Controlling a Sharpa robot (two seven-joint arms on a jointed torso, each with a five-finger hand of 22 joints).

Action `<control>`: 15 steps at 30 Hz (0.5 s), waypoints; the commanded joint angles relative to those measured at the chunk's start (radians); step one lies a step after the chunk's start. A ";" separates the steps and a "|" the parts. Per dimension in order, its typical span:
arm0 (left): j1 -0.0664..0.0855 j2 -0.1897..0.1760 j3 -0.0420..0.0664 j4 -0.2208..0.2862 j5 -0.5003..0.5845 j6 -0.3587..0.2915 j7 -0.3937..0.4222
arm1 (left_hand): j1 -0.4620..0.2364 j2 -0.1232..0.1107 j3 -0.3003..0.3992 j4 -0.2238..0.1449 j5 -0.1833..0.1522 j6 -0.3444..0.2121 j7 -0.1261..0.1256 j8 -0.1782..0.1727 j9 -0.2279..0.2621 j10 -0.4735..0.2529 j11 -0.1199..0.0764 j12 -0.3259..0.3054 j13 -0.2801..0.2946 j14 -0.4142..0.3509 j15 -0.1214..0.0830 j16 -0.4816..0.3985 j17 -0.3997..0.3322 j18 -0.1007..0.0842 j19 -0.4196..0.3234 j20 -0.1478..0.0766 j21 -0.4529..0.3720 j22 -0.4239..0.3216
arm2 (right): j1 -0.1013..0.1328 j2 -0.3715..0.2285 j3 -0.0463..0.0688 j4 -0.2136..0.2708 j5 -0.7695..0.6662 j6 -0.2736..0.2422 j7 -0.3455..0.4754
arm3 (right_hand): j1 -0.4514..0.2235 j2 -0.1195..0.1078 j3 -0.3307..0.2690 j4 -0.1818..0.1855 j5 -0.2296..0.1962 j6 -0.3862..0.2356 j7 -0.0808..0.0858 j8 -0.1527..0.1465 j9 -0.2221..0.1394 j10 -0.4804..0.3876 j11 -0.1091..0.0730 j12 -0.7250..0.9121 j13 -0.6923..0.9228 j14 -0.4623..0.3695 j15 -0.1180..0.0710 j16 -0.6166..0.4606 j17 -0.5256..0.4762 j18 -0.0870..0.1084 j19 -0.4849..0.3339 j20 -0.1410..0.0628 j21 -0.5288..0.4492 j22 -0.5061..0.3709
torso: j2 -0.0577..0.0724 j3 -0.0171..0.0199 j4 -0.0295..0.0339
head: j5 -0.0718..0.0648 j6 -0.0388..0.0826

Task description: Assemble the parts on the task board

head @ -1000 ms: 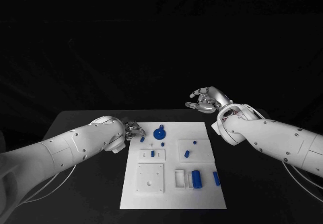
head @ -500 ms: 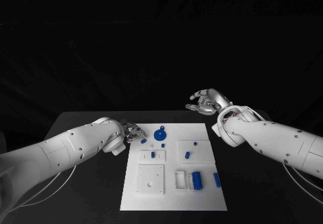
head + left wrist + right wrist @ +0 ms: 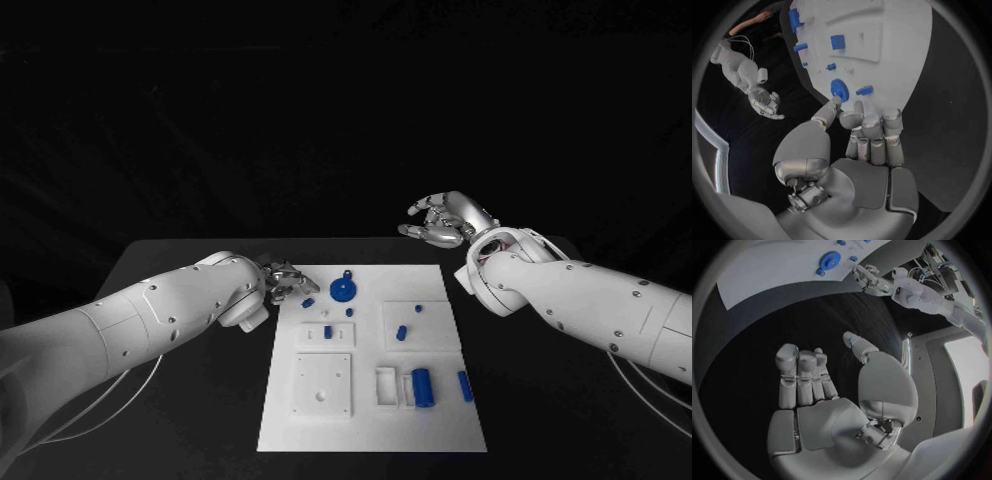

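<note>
Black surface (image 3: 188, 250) carries the white rectangular task board (image 3: 368, 420); blue plastic parts lie across it, the round blue geared disc (image 3: 342, 289) at its twelve-o'clock end. Over the last second the left hand (image 3: 284, 279) has risen slightly beside the small blue peg (image 3: 307, 300) at the board's ten-o'clock corner, fingers curled, holding nothing, suggesting an imminent pick. Right hand (image 3: 447, 220) stays raised beyond the board, fingers loosely spread, empty.

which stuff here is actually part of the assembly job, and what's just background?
Job:
task board
round blue part
small blue part by the left hand's fingertips
blue parts standing in the board, e.g.
left hand

Background:
black table
right hand, raised beyond the board, holding nothing
</note>
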 commanded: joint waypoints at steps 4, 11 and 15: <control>0.001 -0.014 0.001 0.019 -0.055 -0.044 0.086 | -0.001 -0.012 -0.001 0.008 -0.007 -0.008 0.003 -0.004 -0.003 0.001 0.006 -0.001 -0.001 -0.002 0.007 -0.004 0.001 0.014 -0.004 -0.082 -0.007 -0.001 | -0.001 -0.003 0.000 0.002 -0.002 0.012 0.011 | 0.006 0.006 0.000 0.002 0.005 -0.007 0.012 0.003 0.002 -0.003 -0.001 0.006 -0.001 0.002 -0.005 -0.007 0.001 0.127 0.001 -0.009 -0.005 0.003 | 0.000 0.0003 -0.0002 | 0.000 0.000; 0.000 -0.041 0.000 0.057 -0.217 -0.119 0.172 | 0.060 -0.060 0.035 -0.011 -0.003 -0.042 0.015 -0.020 -0.017 -0.025 0.017 -0.014 -0.007 -0.022 0.018 -0.022 -0.003 0.013 -0.018 -0.071 -0.018 -0.005 | -0.002 -0.007 0.000 0.004 -0.002 0.012 0.011 | 0.006 0.006 0.000 0.002 0.005 -0.007 0.012 0.003 0.002 -0.004 -0.001 0.006 -0.001 0.002 -0.005 -0.007 0.001 0.127 0.001 -0.009 -0.005 0.003 | 0.000 0.0006 0.0008 | -0.001 0.001; -0.004 -0.050 -0.003 0.060 -0.297 -0.137 0.209 | 0.090 -0.079 0.051 -0.011 0.003 -0.044 0.017 -0.019 -0.022 -0.029 0.020 -0.016 -0.009 -0.026 0.021 -0.027 -0.003 0.011 -0.020 -0.066 -0.022 -0.007 | -0.002 -0.009 0.000 0.005 -0.002 0.013 0.011 | 0.006 0.006 -0.001 0.002 0.004 -0.007 0.012 0.003 0.002 -0.004 -0.001 0.006 -0.002 0.002 -0.005 -0.007 0.001 0.127 0.001 -0.009 -0.005 0.003 | 0.000 -0.0005 0.0017 | -0.001 0.001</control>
